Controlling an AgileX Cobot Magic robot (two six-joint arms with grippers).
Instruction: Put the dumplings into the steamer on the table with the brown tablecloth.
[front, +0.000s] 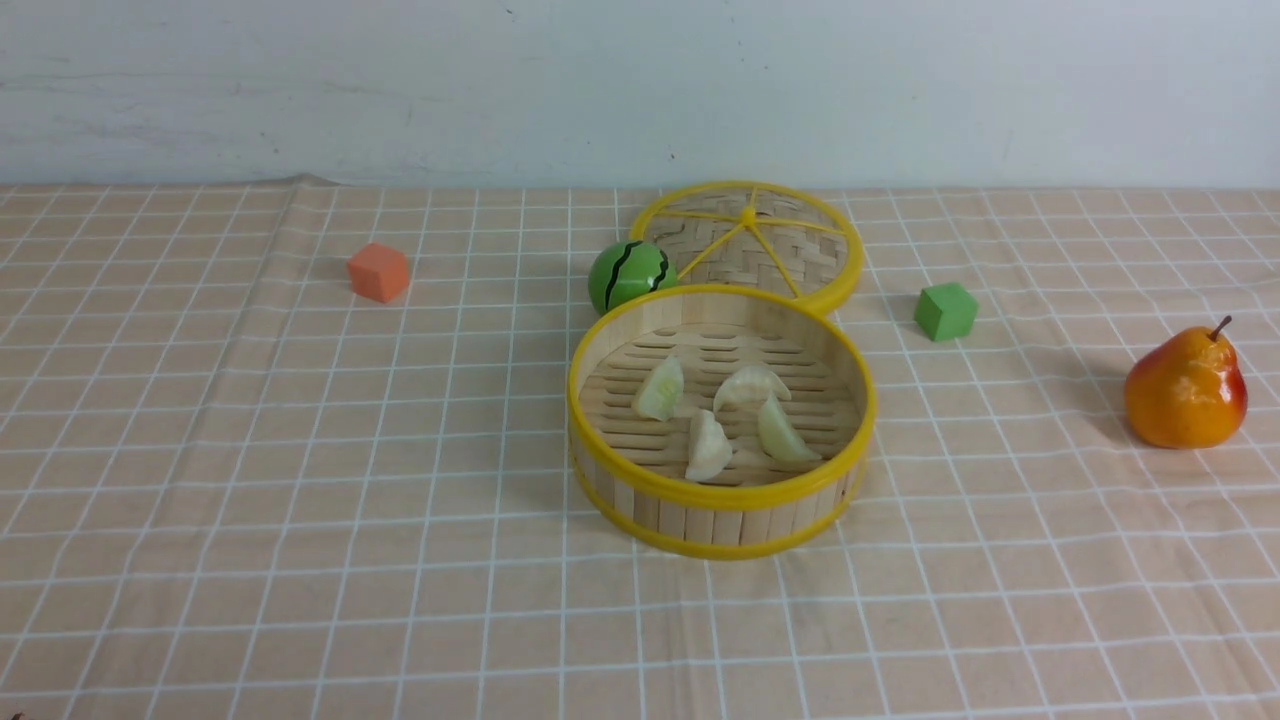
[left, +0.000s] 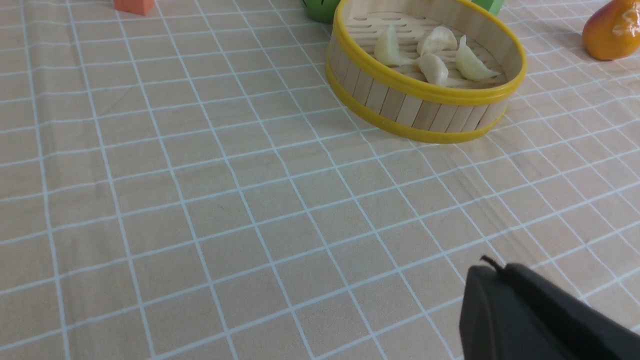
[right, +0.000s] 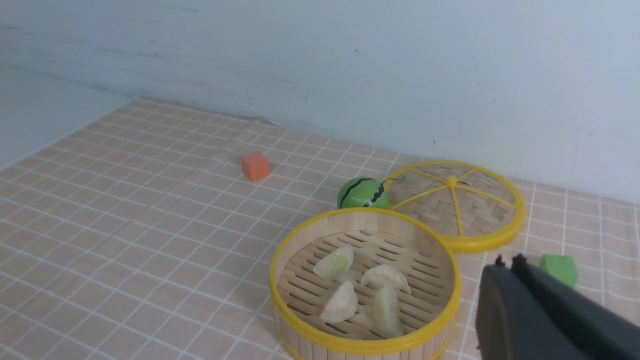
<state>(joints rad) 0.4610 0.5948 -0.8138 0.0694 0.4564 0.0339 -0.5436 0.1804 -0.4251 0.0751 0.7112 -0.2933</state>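
The right hand (right: 510, 260) was closed, its fingertips together with nothing between them, and the left hand (left: 492, 265) was closed and bare too. Neither was at work in the basket; in the front view both hands were out of the picture, well apart from the food.

Beyond them stood the steamer (front: 715, 525), upright on the tabletop (front: 400, 560) with its brown checked tablecloth (front: 300, 450). All four dumplings were inside it, lying on the slatted floor — two pale green, two creamier. One green dumpling (front: 661, 390) lay toward the left wall, a cream one (front: 752, 385) toward the back, another cream one (front: 708, 447) toward the front, and the second green one (front: 784, 432) toward the right.

Farther out, the woven lid (front: 700, 236) lay behind the steamer, with the toy watermelon (front: 630, 275) beside it. An orange block (front: 379, 272) sat off to the left, a green block (front: 946, 311) to the right, and a pear (front: 1186, 390) farther right still.

The job looked finished: no dumpling showed outside the steamer, and the task did not ask for the lid. Nothing seemed left to do — except perhaps to keep the hands clear.
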